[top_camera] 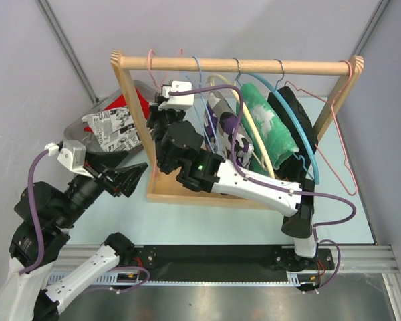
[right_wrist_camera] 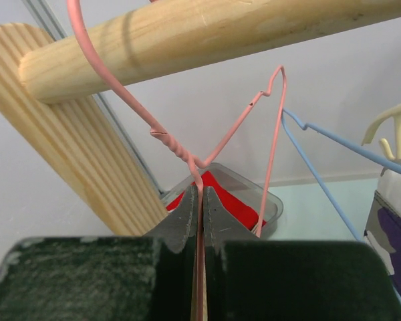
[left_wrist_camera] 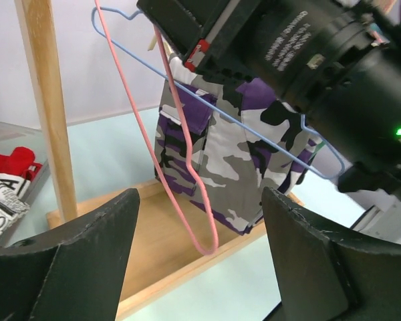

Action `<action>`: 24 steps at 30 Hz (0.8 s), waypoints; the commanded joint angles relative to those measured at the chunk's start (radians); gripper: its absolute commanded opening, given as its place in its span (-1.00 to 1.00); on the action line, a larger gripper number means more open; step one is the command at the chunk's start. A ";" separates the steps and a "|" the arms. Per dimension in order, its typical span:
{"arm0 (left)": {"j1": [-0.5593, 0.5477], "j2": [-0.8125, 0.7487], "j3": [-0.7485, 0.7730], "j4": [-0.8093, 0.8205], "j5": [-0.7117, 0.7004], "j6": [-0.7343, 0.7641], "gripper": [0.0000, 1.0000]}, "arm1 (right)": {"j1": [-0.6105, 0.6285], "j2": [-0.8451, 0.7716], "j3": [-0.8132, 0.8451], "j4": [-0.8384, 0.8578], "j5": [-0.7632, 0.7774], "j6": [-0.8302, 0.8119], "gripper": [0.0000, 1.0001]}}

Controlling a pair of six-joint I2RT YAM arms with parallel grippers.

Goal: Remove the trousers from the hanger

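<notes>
Purple, white and black camouflage trousers (left_wrist_camera: 234,157) hang on a cream-yellow hanger (left_wrist_camera: 130,50) on the wooden rack (top_camera: 234,65); they also show in the top view (top_camera: 220,115). A bare pink wire hanger (left_wrist_camera: 180,134) hangs at the rod's left end, in front of the trousers. My right gripper (right_wrist_camera: 200,200) is shut on the pink hanger's wire (right_wrist_camera: 177,150) just below its twisted neck; in the top view it is at the rack's left end (top_camera: 164,107). My left gripper (left_wrist_camera: 199,200) is open and empty, well above the rack's base (top_camera: 130,179), facing the pink hanger and trousers.
A clear bin (top_camera: 87,127) left of the rack holds red cloth (top_camera: 130,103) and newspaper-print cloth (top_camera: 110,127). A green garment (top_camera: 267,124), a black garment (top_camera: 291,124) and another pink hanger (top_camera: 337,140) hang further right. The rack's wooden base (left_wrist_camera: 154,241) lies below.
</notes>
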 commanded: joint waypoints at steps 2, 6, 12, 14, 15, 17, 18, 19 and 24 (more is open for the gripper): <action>-0.007 -0.013 -0.011 0.046 0.034 -0.111 0.58 | -0.045 0.005 0.066 -0.094 -0.053 0.066 -1.00; -0.007 -0.006 0.034 0.041 0.074 -0.140 0.58 | -0.054 -0.003 0.063 -0.183 -0.091 0.131 -1.00; -0.007 0.022 0.092 0.053 0.122 -0.163 0.58 | -0.043 -0.050 0.009 -0.298 -0.131 0.192 -0.75; -0.009 0.027 0.086 0.076 0.131 -0.176 0.58 | -0.036 -0.076 -0.008 -0.310 -0.171 0.203 -0.44; -0.007 0.028 0.081 0.082 0.143 -0.177 0.59 | -0.023 -0.079 -0.008 -0.365 -0.184 0.201 -0.35; -0.007 0.047 0.084 0.089 0.151 -0.177 0.59 | -0.007 -0.101 0.000 -0.396 -0.192 0.157 -0.19; -0.007 0.054 0.089 0.090 0.154 -0.177 0.58 | 0.019 -0.110 0.006 -0.430 -0.203 0.136 -0.16; -0.007 0.060 0.094 0.090 0.162 -0.180 0.58 | 0.035 -0.121 0.006 -0.441 -0.197 0.114 -0.09; -0.007 0.093 0.106 0.130 0.222 -0.211 0.58 | 0.130 -0.249 -0.103 -0.407 -0.093 -0.079 0.03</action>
